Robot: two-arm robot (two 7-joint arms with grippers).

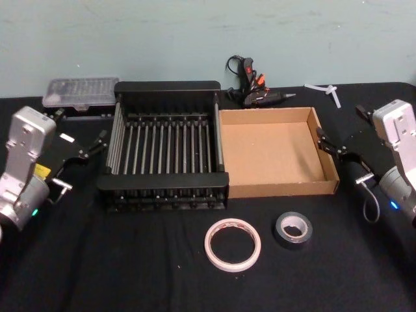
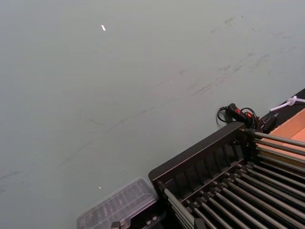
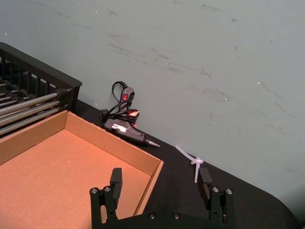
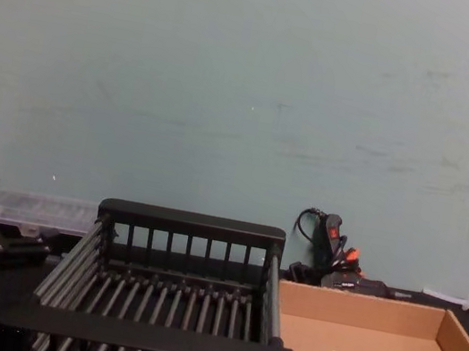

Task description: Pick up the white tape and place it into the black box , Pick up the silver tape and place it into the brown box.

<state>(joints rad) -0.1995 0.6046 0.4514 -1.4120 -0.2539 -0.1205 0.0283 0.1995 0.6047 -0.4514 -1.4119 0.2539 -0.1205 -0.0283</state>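
White tape (image 1: pixel 233 244) and silver tape (image 1: pixel 292 228) lie on the table, well apart from both grippers; right gripper (image 1: pixel 333 145) spread wide, empty, beside brown box (image 1: pixel 273 188); left gripper (image 1: pixel 93 147) open, empty, beside black box (image 1: pixel 162 182).

white tape (image 1: pixel 233 245) and silver tape (image 1: pixel 292 228) lie apart on open table (image 1: pixel 130 260), clear from above; black box (image 1: pixel 166 146) and brown box (image 1: pixel 276 153) open-topped, touching
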